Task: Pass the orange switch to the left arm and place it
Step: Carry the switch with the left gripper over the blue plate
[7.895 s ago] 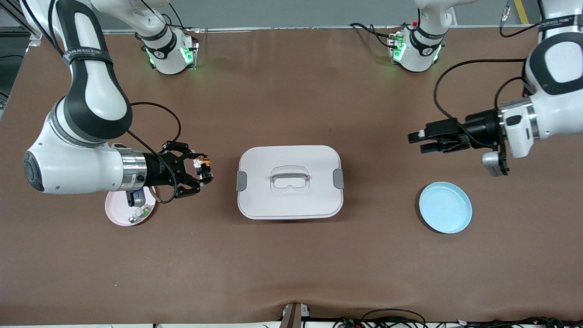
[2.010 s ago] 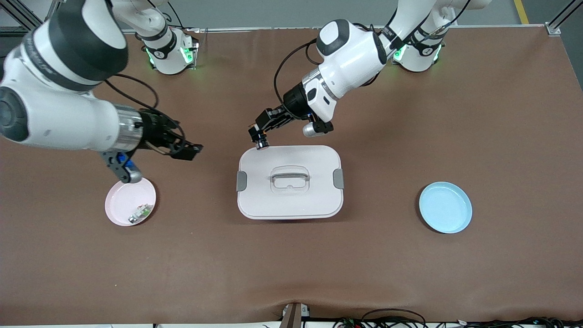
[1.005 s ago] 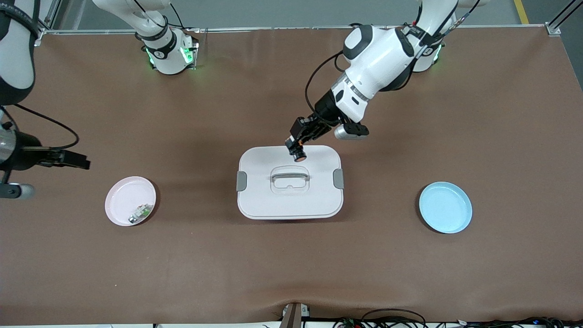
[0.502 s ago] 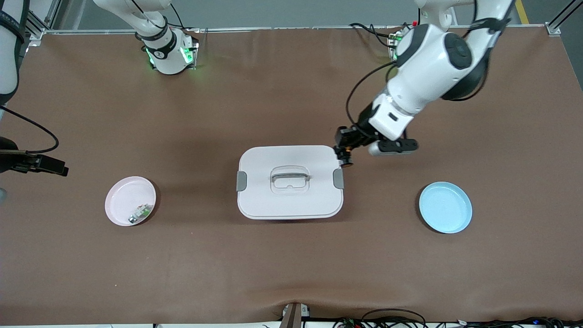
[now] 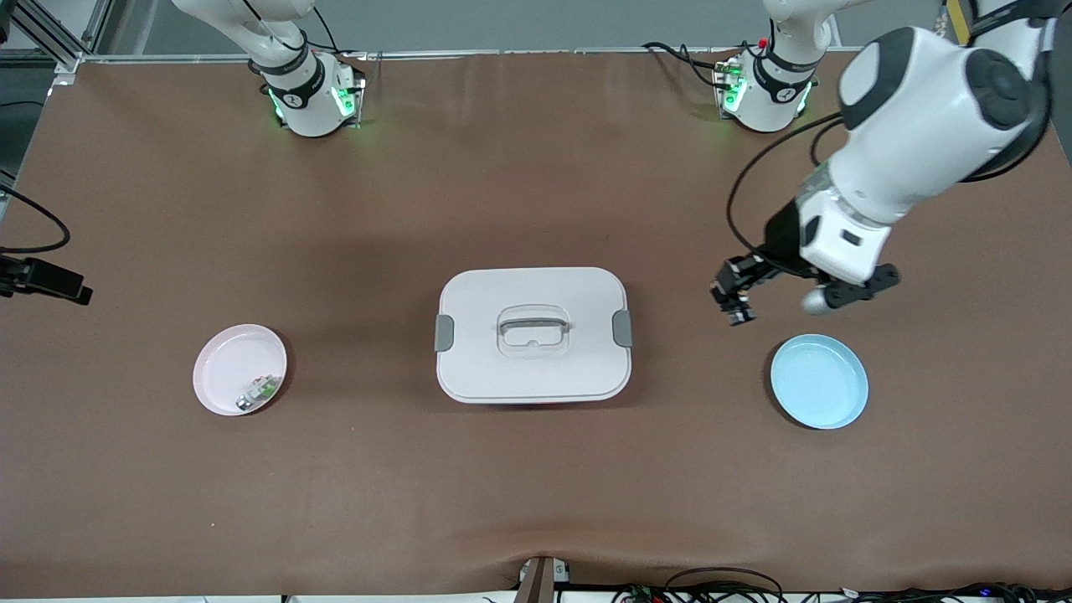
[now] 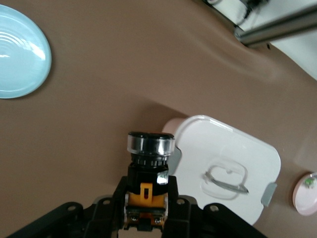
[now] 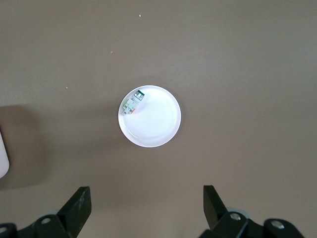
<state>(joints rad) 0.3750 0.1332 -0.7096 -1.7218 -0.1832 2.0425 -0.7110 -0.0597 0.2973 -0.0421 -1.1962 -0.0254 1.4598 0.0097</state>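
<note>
The front camera looks down from high across the tabletop (image 5: 536,502), facing my two bases. My left wrist camera looks past my fingers (image 6: 178,218) from close above, taking in the white box (image 6: 228,163) and blue plate (image 6: 20,54), both shared with the front view. My right wrist camera looks straight down on the pink plate (image 7: 158,124), well above it.

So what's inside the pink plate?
A small green-and-white component lies in the pink plate, near its rim. Nothing else shows there; whatever lies under that part is hidden.
</note>
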